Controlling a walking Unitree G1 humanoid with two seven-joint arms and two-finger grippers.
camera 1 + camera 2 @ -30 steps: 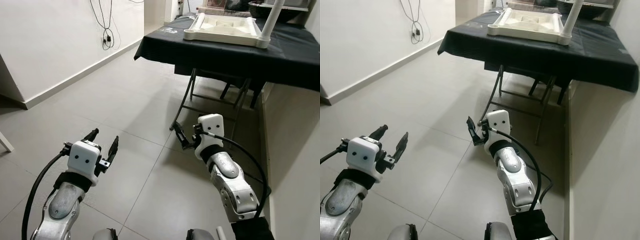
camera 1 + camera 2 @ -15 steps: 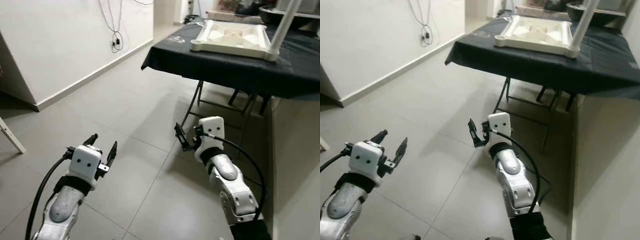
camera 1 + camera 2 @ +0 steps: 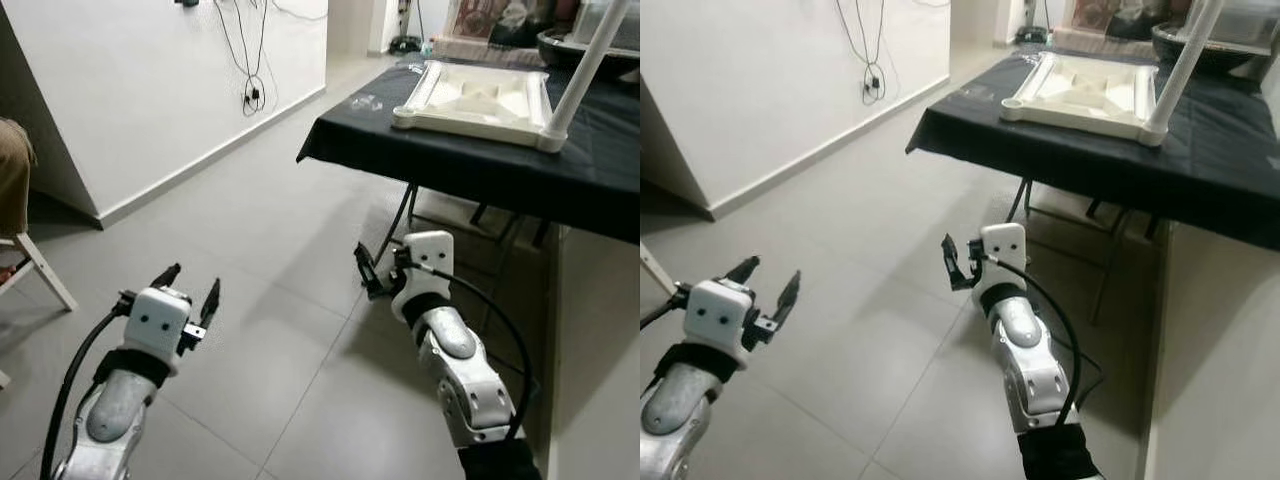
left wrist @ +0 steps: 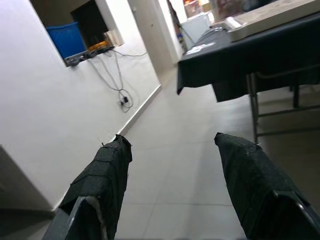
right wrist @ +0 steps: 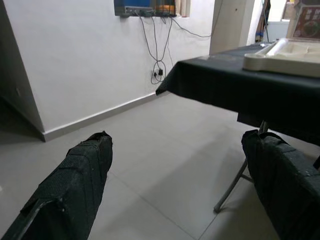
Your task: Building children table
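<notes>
The robot stands on a grey tiled floor [image 3: 250,230] with both arms held out low in front of it. The left gripper [image 3: 187,289] has its two black fingers spread apart and holds nothing. The right gripper [image 3: 956,265] is empty too, and the right wrist view shows its fingers [image 5: 75,180] wide apart with just floor between them. The thing to build, the white children table [image 3: 485,95], lies upside down on a black cloth [image 3: 480,165] that covers a folding table [image 3: 1095,270], ahead and a bit to the robot's right. One white leg [image 3: 585,65] already stands up at the near corner of it. I can't spot any loose legs, so I can't tell where the next part is. Both claws are well apart from the white table, so I think the robot needs to get closer first. What could go wrong? The right arm is near the thin metal legs under the black cloth. If the robot walks in too fast, it could bump them and shake the table. The black cloth hangs down over the edge, and a finger could snag it and drag the white table off. A knock on the tall white leg might tip it loose too. There are wires [image 3: 250,60] hanging on the wall [image 3: 120,90], but they are far off to the left.
</notes>
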